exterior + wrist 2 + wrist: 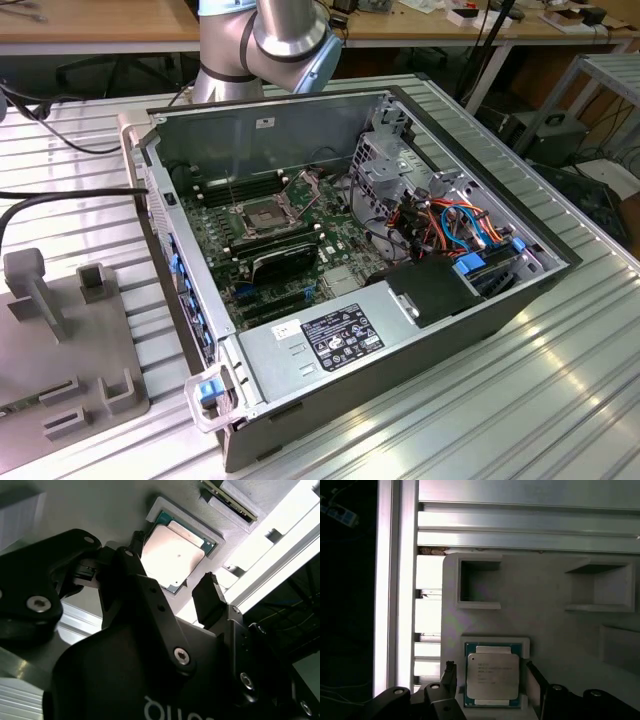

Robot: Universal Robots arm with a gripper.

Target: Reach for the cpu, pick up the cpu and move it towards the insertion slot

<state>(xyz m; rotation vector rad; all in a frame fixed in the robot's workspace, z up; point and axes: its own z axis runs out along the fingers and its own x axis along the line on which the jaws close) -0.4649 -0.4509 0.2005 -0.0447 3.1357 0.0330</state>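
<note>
Here, pincer point(491, 673) spread (gap each side), astride cpu point(491, 677) in holder point(545, 590).

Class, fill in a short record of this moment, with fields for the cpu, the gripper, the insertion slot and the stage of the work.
cpu: lies flat in a recess of the grey holder
gripper: open, straddling the cpu, not closed on it
insertion slot: on the board inside the open case
stage: reaching; cpu not yet picked up
</note>
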